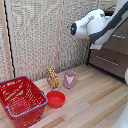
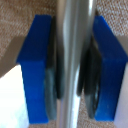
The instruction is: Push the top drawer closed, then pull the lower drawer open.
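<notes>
In the wrist view a silver bar handle (image 2: 70, 30) runs between my two blue fingers (image 2: 35, 65). Their dark pads press against it from both sides, so my gripper (image 2: 70, 70) is shut on the handle. Behind the bar lies tan woven fabric, the top drawer (image 2: 20, 10). In the exterior view the white arm (image 1: 92, 24) reaches to the cabinet at the exterior view's right, and it hides the fingers there. The darker brown lower drawer (image 1: 107, 61) with its thin bar handle sits below the arm. Part of the top drawer (image 1: 119, 39) shows above it.
On the light wooden table (image 1: 95, 100) stand a red plastic basket (image 1: 20, 100), a red bowl (image 1: 55, 99), a pink cup (image 1: 69, 79) and a small yellow-brown toy (image 1: 52, 77). A woven screen (image 1: 35, 35) forms the back wall.
</notes>
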